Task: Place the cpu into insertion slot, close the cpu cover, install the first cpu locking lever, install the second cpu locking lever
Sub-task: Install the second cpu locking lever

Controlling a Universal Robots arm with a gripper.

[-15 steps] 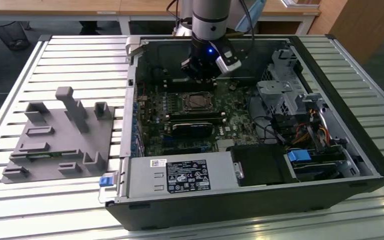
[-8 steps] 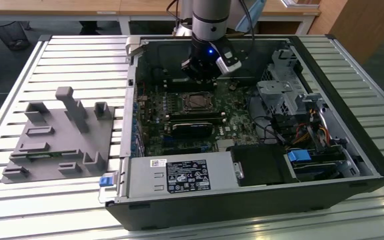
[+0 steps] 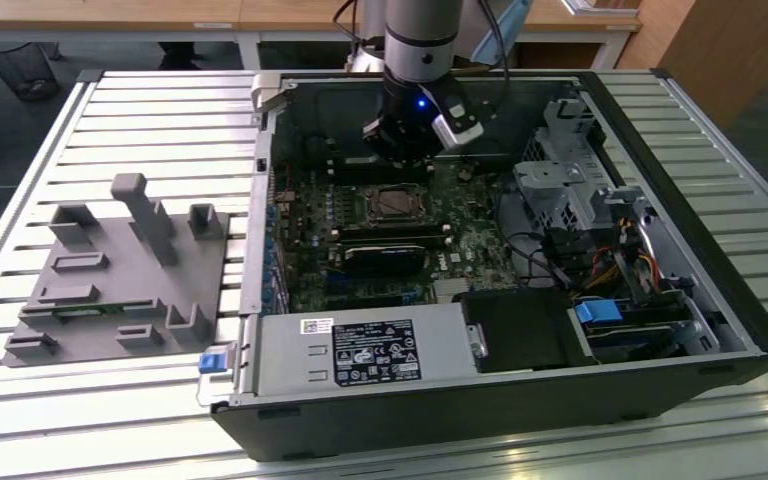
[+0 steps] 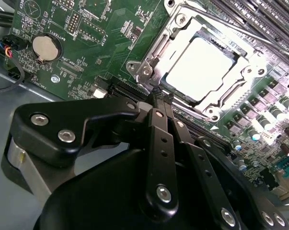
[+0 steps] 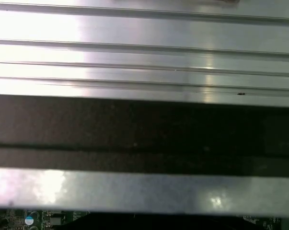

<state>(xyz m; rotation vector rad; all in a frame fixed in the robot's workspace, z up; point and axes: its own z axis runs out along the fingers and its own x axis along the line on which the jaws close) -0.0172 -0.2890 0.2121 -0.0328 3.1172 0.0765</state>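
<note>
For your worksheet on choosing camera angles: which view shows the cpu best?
The second wrist view: the cpu sits large and bright inside the cpu cover. In the exterior view it is a small square just below the gripper.

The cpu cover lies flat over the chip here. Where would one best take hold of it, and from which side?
The cpu cover lies flat around the cpu, so only its thin outer edges offer a hold. The best place is probably the rim corner nearest the gripper, pinched from above.
</note>
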